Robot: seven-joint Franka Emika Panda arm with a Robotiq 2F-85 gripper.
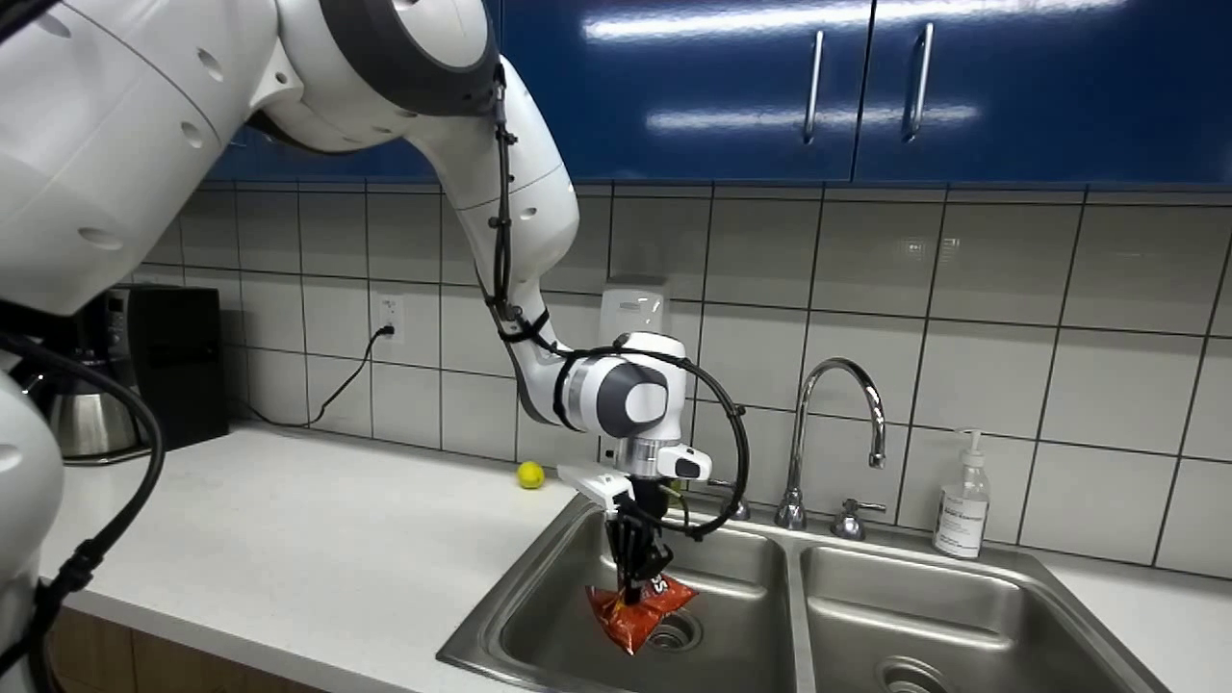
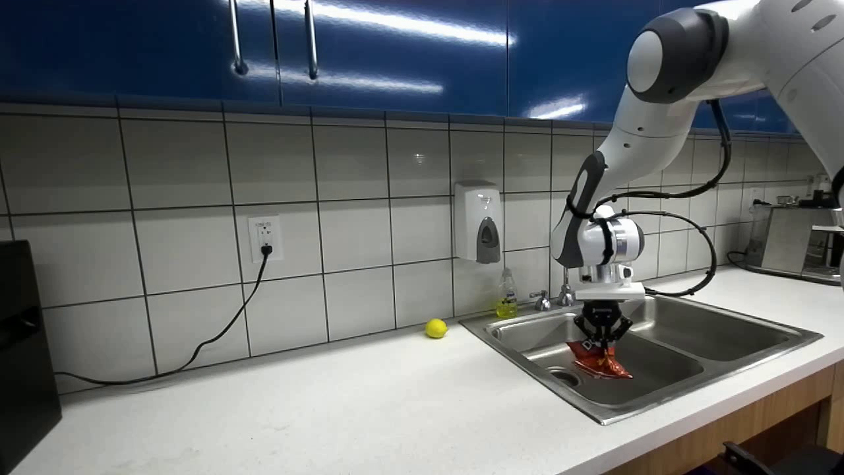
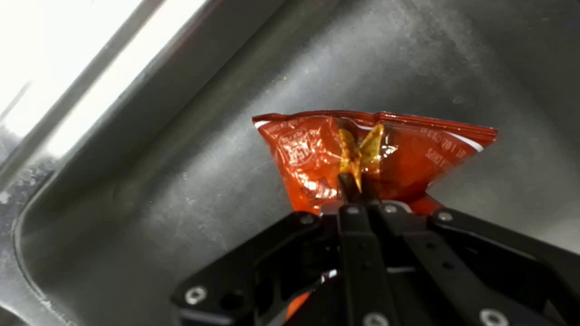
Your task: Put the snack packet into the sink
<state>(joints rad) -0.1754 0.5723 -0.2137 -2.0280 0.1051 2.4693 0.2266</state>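
Fingers [image 3: 348,186] clamped tight, snack packet [image 3: 308,167] bunched between them, likely for a sure hold; sink [image 3: 204,203] beneath them, presumably for release!

Noted glossy red-orange on packet [image 3: 308,149], with darker red along one edge, white stripes near both of that edge's corners, pale lettering, and yellow-gold printed shapes at the middle. Logged black with small silver dots for gripper [image 3: 359,190]; white with dark grey panels for arm [image 1: 534,192]. Recorded silver-grey with bright streaks for sink [image 1: 741,635], white for counter [image 2: 330,402], deep glossy blue for cupboards [image 2: 409,59]. Saw pale tiles [image 2: 356,234] crossed by dark grid lines. Entered white with grey lower panel for soap dispenser [image 2: 476,214]. Marked ball [image 2: 436,328] as yellow, perhaps tinged green; too small in view to settle.
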